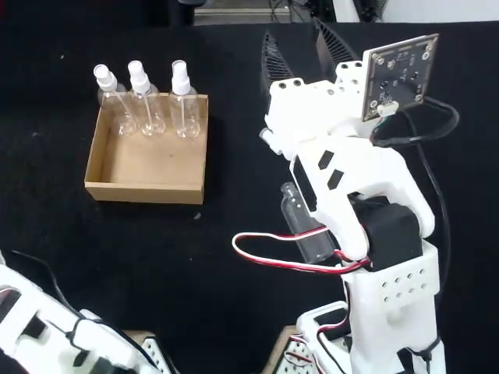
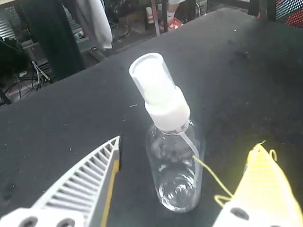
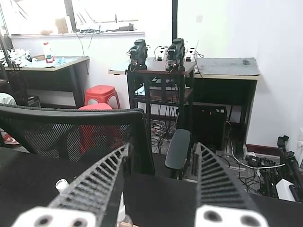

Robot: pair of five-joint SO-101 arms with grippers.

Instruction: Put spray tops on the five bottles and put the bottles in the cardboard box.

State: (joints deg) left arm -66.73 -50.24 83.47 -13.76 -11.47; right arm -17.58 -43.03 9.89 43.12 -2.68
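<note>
Overhead, the black table (image 1: 156,257) carries everything. The right arm (image 1: 366,179) bulks over its 3 o'clock side. The right arm's jaws are raised toward 12 o'clock, spread and empty, facing out at the room. The left arm (image 1: 39,335) sits at 7 o'clock. The cardboard box (image 1: 144,191) lies at 10 o'clock, with three capped bottles (image 1: 184,109) upright along its far wall.

A fourth bottle (image 2: 175,175) stands upright on the table, its spray top (image 2: 158,94) already fitted. The left arm's jaws are open, one on each side of it and apart from the glass (I cannot place this bottle in the high view). Its long axis is vertical, so a level closing grip should suit, and this arm is plainly the nearer one.

The last, uncapped bottle (image 1: 300,218) lies on its side under the right arm. Its neck points to 11 o'clock and its base to 5 o'clock, and it sits at roughly 6 o'clock from that arm's jaws, well apart from them.
</note>
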